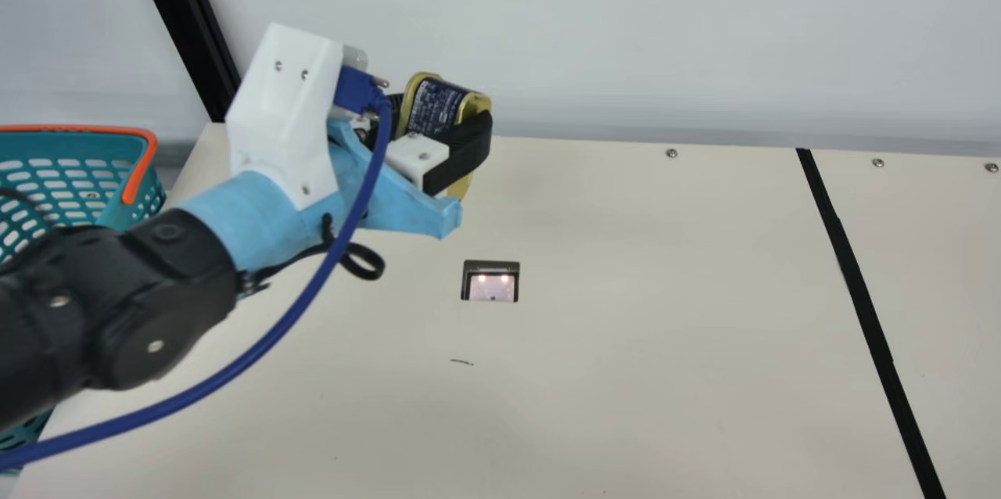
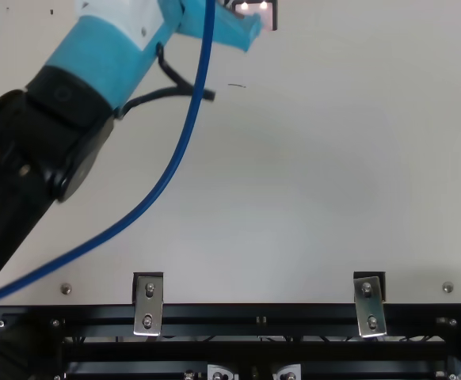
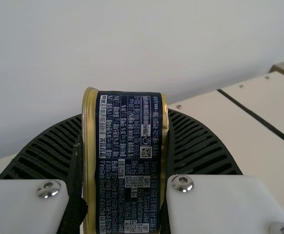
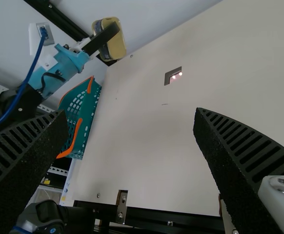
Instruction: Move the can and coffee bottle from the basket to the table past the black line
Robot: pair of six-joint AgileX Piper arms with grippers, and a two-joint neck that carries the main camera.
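Cream table, black line; basket partly behind arm, can in left gripper

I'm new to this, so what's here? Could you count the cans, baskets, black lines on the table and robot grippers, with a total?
Cans: 1, the gold and dark blue can
Baskets: 1, the teal basket
Black lines: 1, the black line
Grippers: 2, the left gripper and right gripper
Total: 5

Can: navy side, dense white print, gold rims. Basket: teal, patterned with rows of holes; handle orange. Line: solid black. Table: cream. Cable: uniform blue. Wall: pale grey.
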